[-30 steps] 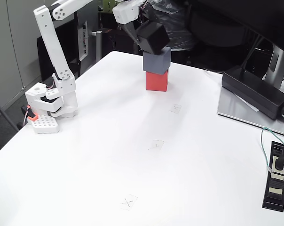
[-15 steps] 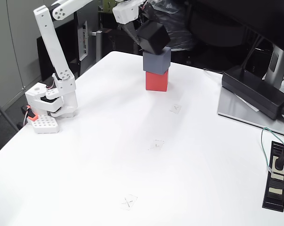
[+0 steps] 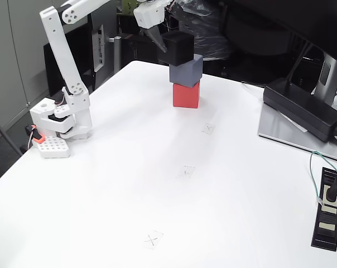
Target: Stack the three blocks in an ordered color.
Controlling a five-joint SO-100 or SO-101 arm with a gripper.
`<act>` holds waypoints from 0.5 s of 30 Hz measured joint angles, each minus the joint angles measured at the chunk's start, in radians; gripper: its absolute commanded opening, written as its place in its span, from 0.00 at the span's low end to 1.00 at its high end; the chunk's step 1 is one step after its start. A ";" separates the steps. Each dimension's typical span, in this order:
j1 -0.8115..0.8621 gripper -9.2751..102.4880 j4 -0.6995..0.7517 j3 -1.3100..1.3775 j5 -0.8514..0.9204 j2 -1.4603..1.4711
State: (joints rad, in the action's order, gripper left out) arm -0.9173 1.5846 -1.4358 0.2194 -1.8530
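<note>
The three blocks are nearly one tower at the far edge of the white table [image 3: 101, 212]. In the fixed view the white two-finger gripper [image 3: 164, 46] comes in from the left, open against the matte black cube [image 3: 177, 48], which sits offset left on the slate blue-grey cube [image 3: 186, 70]; that rests on the bright red cube [image 3: 186, 95]. Only moving the gripper away seems left.

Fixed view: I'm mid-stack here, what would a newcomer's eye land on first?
The three-cube tower at the far edge of the white table: red block at the bottom, blue-grey block on it, black block on top, offset to the left. The pincer sits against the black block's left side. A black power adapter lies at the right.
</note>
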 measured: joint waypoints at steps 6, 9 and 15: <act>0.000 0.40 0.000 0.000 0.000 -0.005; 0.000 0.40 0.000 0.000 0.000 -0.011; 0.000 0.38 0.000 0.000 0.000 -0.078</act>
State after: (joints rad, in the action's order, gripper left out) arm -0.9173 1.5846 -1.4358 0.2194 -1.9313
